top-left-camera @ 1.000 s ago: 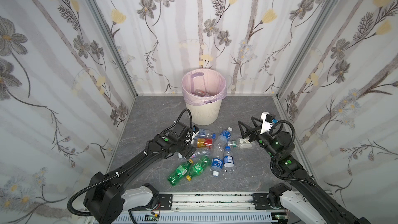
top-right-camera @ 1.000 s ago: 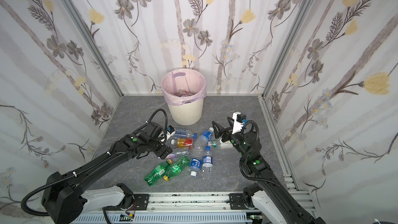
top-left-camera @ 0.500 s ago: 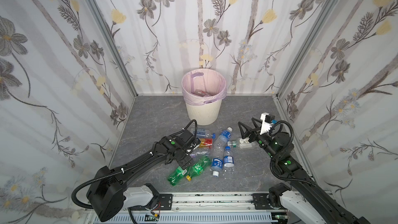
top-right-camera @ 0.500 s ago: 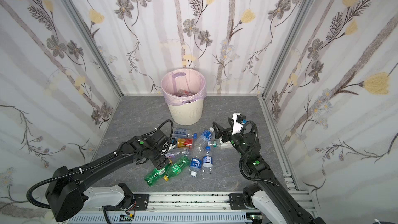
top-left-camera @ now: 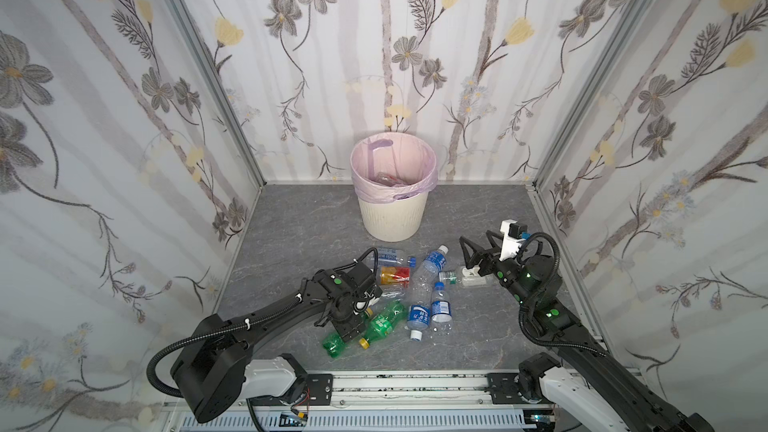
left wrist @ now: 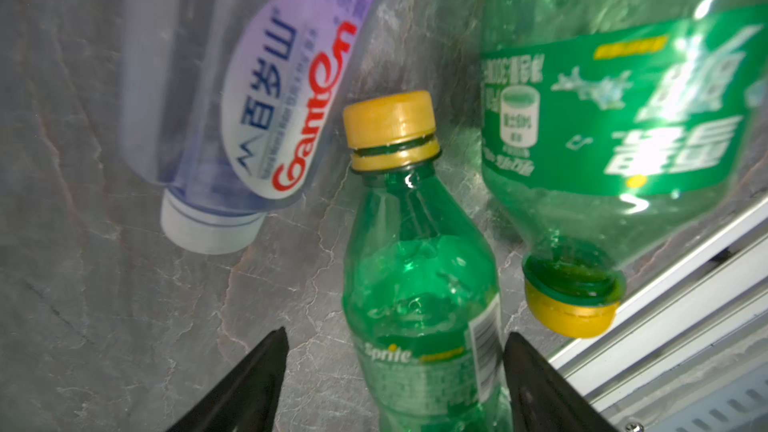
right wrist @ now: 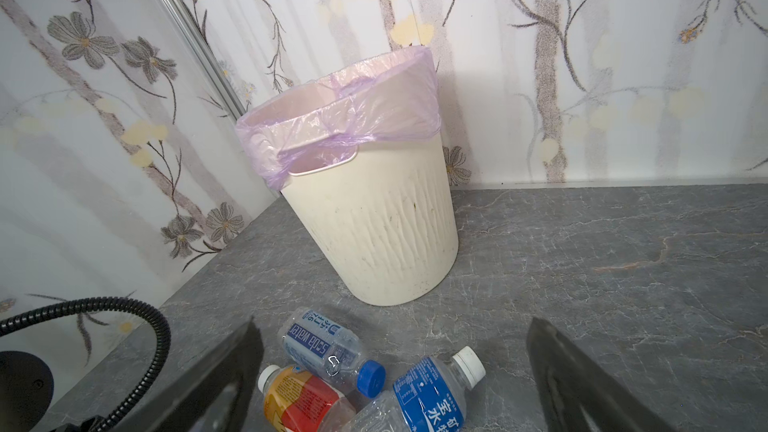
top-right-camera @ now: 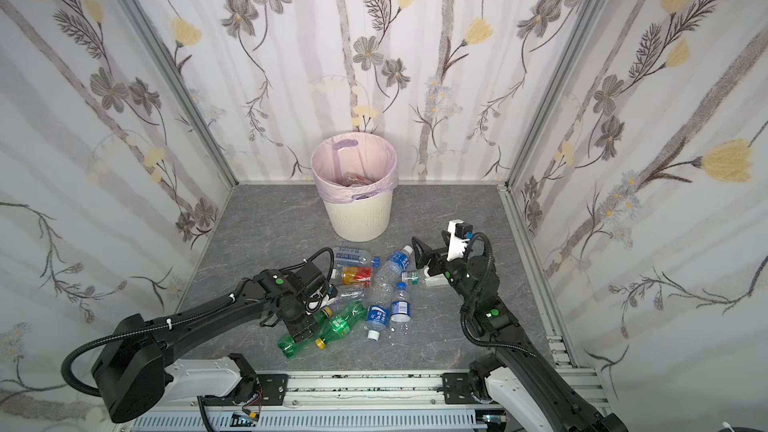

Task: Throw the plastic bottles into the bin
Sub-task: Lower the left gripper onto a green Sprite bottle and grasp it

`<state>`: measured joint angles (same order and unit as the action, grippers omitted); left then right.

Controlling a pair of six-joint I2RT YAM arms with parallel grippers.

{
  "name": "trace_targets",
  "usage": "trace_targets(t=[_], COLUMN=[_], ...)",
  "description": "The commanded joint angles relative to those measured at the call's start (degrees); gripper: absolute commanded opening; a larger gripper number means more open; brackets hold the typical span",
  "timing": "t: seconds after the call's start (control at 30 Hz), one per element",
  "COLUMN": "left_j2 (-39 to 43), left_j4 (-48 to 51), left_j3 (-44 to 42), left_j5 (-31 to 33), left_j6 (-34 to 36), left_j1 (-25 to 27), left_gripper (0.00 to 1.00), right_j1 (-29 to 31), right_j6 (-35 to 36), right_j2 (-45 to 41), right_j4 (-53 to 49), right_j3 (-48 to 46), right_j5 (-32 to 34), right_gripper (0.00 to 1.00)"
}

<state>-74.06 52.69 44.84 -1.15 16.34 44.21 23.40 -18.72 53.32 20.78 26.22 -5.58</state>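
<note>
Left jaws partly open astride lying green yellow-capped plastic bottle [left wrist: 419, 284], unclamped, on grey surface [top-left-camera: 291, 222] in front of cream-white ribbed bin [top-left-camera: 392, 218]; right jaws wide open, empty.

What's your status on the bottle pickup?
Left gripper open, fingers straddling a green bottle, not yet clamped. Right gripper open, empty, facing the bin. Second green bottle lies close beside one left finger; could get nudged.

"Sprite" on green bottle [left wrist: 419, 305], "Ganten" on white-capped bottle [left wrist: 232, 118], seemingly "Soda Water" on blue-capped bottle [right wrist: 324, 347]
</note>
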Motion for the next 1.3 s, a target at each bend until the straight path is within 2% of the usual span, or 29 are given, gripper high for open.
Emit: trace_targets(t=[0.0,0.1,0.23,0.43,0.67,0.93,1.2,1.27], left_j2=[-2.03,-4.44,-6.56,-8.93,-8.38,2.63,15.06,16.12], left_j4=[1.20,1.02,0.63,-0.64,-2.27,-2.41,-3.13,-4.41], left_j3=[-0.28,-0.06,0.53,-0.05,0.62,0.95,6.65,8.09], left_j5=[-0.45,-0.43,-0.88,-1.28,-0.07,2.21,8.75,13.69], left_j6=[0.62,0.45,0.44,0.79,0.71,0.25,-2.31,-4.38], left_j1=[0.09,0.22,0.40,0.57,0.87,1.04,0.99,0.92], left_gripper=[0.78,0.77,0.70,0.68,0.50,0.47,0.49,0.50], right_j1=[-0.07,-0.09,-0.08,-0.13,-0.13,-0.16,-0.14,-0.12], right_j6=[0.97,1.56,1.93,2.76,3.08,3.23,3.34,2.87], right_j2=[0.41,0.98,0.83,0.47,-0.27,-2.16,-1.64,-1.99], right_j4=[1.76,0.82,0.01,-0.29,-1.71,-4.81,-16.22,-18.91], right_j3=[-0.54,-0.27,-0.29,-0.25,-0.15,-0.34,3.14,3.88], right_j5=[1.42,2.02,2.24,2.57,2.84,4.55,8.97,9.75], right_gripper=[1.00,1.00,1.00,1.00,1.00,1.00,1.00,1.00])
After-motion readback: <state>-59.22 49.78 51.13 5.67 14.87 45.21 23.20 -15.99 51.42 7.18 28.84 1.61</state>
